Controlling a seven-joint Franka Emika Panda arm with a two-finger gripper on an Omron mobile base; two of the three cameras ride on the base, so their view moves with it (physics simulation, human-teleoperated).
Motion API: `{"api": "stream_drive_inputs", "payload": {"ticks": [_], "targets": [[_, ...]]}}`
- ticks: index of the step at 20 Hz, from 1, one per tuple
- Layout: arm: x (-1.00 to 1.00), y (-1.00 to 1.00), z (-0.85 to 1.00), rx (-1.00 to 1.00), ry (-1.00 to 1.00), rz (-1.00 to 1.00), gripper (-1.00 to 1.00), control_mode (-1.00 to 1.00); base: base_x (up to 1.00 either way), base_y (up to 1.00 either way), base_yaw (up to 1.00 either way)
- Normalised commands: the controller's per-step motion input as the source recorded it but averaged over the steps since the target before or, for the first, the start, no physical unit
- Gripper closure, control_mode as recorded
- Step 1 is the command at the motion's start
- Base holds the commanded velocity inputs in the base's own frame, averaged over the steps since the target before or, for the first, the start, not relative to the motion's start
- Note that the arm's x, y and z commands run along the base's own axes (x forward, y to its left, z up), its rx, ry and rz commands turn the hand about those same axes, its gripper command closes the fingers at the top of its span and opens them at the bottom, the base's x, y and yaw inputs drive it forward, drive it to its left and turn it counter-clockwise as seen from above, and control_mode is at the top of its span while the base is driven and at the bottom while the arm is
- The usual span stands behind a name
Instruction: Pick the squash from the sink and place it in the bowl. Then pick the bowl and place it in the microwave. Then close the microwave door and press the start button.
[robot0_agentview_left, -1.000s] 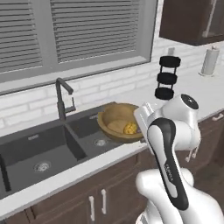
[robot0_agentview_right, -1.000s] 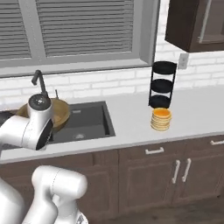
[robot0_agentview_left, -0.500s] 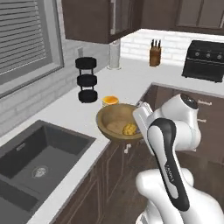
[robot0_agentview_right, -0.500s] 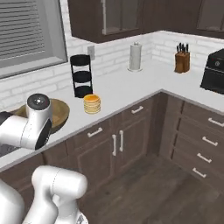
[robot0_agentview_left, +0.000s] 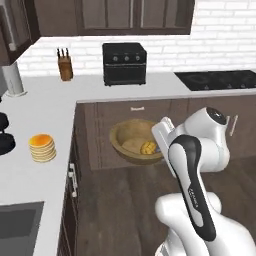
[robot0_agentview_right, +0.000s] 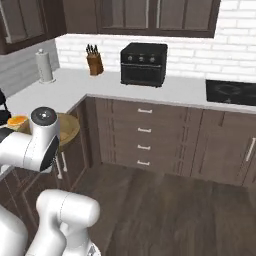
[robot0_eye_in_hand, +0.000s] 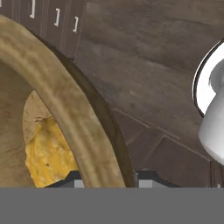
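My gripper (robot0_eye_in_hand: 107, 179) is shut on the rim of the light-brown wooden bowl (robot0_eye_in_hand: 74, 113), one fingertip on each side of the wall. The bowl (robot0_agentview_left: 131, 141) hangs level in the air above the wooden floor, in front of the corner cabinets and just left of my forearm. The yellow-orange squash (robot0_agentview_left: 148, 148) lies inside it near the gripped edge, and fills the lower left of the hand view as a lumpy squash (robot0_eye_in_hand: 48, 157). From the right base the bowl (robot0_agentview_right: 69, 131) peeks out behind my elbow. A corner of the dark sink (robot0_agentview_left: 20, 225) shows at lower left. The microwave and its door are out of view.
A pancake stack (robot0_agentview_left: 41, 146) sits on the white counter to the left. A black knobbed oven (robot0_agentview_left: 124, 63), a knife block (robot0_agentview_left: 64, 67) and a paper towel roll (robot0_agentview_left: 14, 80) stand along the back. A cooktop (robot0_agentview_left: 220, 80) lies right. Dark drawers (robot0_agentview_right: 144, 131) face open floor.
The whole picture has swung from the sink and window to the corner counter, so the base has turned. The bowl with the squash stays in my shut gripper throughout.
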Motion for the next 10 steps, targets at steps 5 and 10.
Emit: {"api": "stream_drive_inputs", "payload": {"ticks": [5, 10], "targets": [[0.00, 0.00, 0.00, 0.00, 0.00, 0.00, 1.00, 1.00, 0.00, -0.02, -0.82], [0.00, 0.00, 0.00, 0.00, 0.00, 0.00, 1.00, 1.00, 0.00, -0.03, -0.80]]}}
